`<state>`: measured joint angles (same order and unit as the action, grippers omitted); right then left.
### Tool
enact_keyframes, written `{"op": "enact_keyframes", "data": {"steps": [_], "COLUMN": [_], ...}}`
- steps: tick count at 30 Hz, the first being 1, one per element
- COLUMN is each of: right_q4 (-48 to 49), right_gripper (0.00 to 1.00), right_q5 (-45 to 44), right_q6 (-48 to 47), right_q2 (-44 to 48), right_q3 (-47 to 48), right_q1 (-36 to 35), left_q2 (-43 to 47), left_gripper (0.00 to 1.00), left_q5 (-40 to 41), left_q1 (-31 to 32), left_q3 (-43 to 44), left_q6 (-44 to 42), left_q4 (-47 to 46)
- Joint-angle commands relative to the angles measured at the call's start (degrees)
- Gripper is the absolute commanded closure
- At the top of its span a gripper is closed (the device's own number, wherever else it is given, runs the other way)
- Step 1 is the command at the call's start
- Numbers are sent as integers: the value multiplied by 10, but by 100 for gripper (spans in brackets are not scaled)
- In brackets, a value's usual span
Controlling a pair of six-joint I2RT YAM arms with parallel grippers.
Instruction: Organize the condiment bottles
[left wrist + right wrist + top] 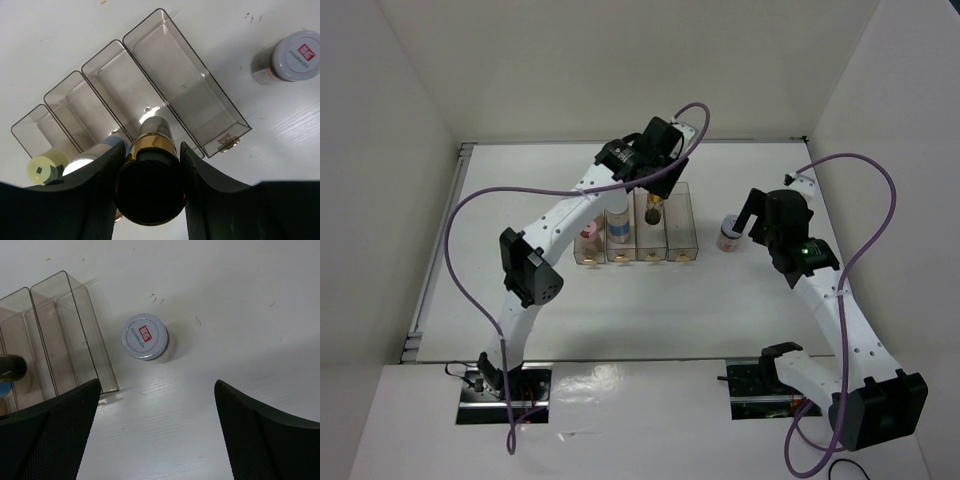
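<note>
My left gripper [151,150] is shut on the dark bottle with the gold cap [150,172] and holds it tilted over the third clear bin [652,245]. A pink-capped bottle [588,236] stands in the first bin, and a blue-labelled bottle [618,228] in the second. A yellow-green cap [44,167] shows at the near end of the leftmost bin. The white bottle with the light grey lid [146,337] stands on the table right of the bins. My right gripper [157,435] hangs open just to the right of it, with nothing between its fingers.
The four clear bins [185,80] stand side by side in the middle of the white table [620,310]. The rightmost bin [682,230] holds nothing. White walls enclose the table on the left, back and right.
</note>
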<state>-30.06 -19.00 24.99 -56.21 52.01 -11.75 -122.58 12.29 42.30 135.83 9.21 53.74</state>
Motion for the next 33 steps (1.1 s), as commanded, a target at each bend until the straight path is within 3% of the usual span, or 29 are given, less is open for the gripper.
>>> {"op": "enact_keyframes", "data": {"steps": [1,12,15,33], "right_q4": [19,13,13,13], "right_gripper": [2,2,2,2], "right_q5": [2,2,2,-3], "right_q6": [-1,-1,-1,-1], "right_q2": [-7,-7,-7,-12], "right_q3": [-2,-2,-2,-2], "right_q1": [1,1,1,1], "left_q2": [-15,-128,-186,-193], "left_gripper": [54,54,54,55], "left_q5": [-14,-59,-41,-13], "left_q1": [-18,-35,-42,-54], "left_q3": [65,225,340,297], "left_q6": [3,-2,17,22], "left_q4": [6,73,134,145]}}
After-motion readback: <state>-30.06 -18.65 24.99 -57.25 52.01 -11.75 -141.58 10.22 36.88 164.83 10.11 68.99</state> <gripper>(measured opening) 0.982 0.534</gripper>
